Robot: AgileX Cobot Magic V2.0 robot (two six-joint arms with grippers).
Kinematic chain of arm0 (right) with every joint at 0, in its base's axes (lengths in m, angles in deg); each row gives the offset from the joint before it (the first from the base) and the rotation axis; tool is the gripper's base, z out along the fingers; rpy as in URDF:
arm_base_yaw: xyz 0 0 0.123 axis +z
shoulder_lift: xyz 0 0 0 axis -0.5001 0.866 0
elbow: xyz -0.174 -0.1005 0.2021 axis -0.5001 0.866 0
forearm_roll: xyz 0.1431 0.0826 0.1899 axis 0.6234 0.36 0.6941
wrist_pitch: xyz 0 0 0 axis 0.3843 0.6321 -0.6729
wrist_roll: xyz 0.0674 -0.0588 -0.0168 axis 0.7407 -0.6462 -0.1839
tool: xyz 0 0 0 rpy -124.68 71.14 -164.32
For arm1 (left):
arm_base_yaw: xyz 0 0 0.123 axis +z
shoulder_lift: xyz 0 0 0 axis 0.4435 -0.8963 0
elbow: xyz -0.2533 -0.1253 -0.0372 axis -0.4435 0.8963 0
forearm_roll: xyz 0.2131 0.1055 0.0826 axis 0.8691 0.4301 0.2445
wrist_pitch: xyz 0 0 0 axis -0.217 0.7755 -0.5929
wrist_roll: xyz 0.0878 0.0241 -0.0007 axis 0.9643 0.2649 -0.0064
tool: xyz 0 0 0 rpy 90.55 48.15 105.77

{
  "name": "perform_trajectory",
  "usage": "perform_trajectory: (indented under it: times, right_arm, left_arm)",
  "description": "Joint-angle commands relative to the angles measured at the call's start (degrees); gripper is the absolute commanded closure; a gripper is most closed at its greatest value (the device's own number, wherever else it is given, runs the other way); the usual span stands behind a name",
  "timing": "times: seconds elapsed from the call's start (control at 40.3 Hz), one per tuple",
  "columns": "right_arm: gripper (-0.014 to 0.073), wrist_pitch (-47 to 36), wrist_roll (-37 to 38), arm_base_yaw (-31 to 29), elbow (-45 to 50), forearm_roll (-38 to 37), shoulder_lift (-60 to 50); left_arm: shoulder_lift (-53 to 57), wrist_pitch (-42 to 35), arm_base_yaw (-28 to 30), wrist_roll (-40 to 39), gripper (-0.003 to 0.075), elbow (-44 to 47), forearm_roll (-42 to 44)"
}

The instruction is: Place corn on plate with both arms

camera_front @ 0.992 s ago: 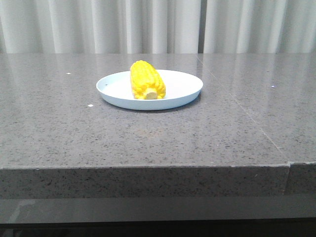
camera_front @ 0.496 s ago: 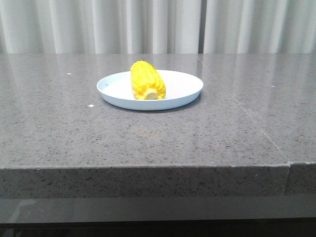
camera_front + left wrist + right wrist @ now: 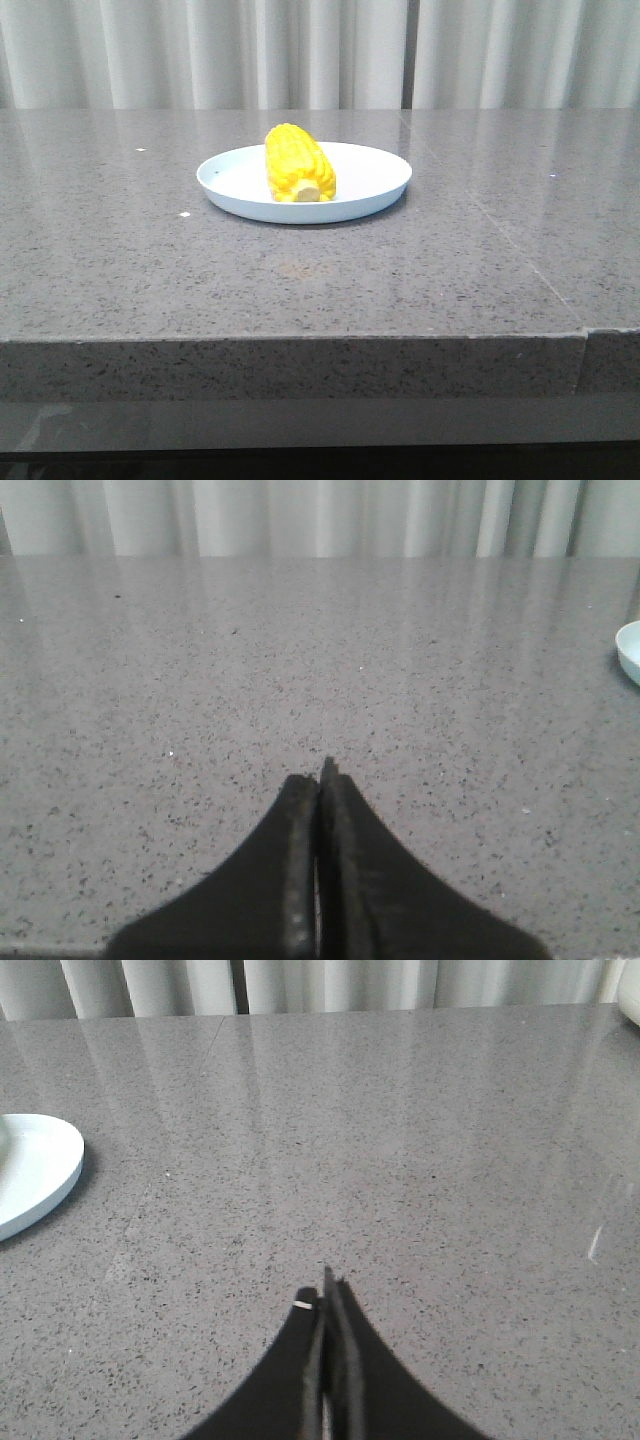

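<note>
Corn [image 3: 298, 163] lying on its side on the plate [image 3: 370, 175], a little left of the plate's middle, pale stub end turned toward the camera and the ear running back away from it. Plate sitting flat on the grey speckled desk [image 3: 300, 280], roughly central and toward the far half, low rim casting a thin shadow along the near edge. Nothing touching the corn; neither arm visible in the front view. White pleated curtain [image 3: 320, 50] hanging behind the desk. A seam running across the desk's right side toward the near edge. In the left wrist view, left tool [image 3: 320, 780] fully closed, dark pointed fingers [image 3: 295, 860] pressed flat together, nothing between them, held above bare desk well apart from the plate, only a sliver of pale rim [image 3: 630, 652] showing at the frame's edge. In the right wrist view, right tool [image 3: 328, 1295] likewise closed tight, fingers [image 3: 350, 1370] meeting tip to tip and holding nothing, over bare desk with part of the plate [image 3: 35, 1175] in view well off to one side. A tiny pale fleck [image 3: 303, 1305] lying just beside the right tool's tip; whether on the desk or on the finger, impossible to tell. Corn out of the left wrist view, only a sliver of it showing at the left edge of the right one.
</note>
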Motion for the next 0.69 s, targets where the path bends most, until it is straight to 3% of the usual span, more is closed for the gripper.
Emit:
perform_trajectory:
  times: [0.0, 0.67]
  right_arm:
    - [0.0715, -4.51, -0.52, -0.45, -1.4, -1.27, 0.58]
    - [0.0715, -4.51, -0.52, -0.45, -1.4, -1.27, 0.58]
  left_arm:
    - [1.21, -9.38, 0.11, 0.13, 0.074, 1.36, -0.71]
    - [1.21, -9.79, 0.11, 0.13, 0.0741, 1.89, -1.78]
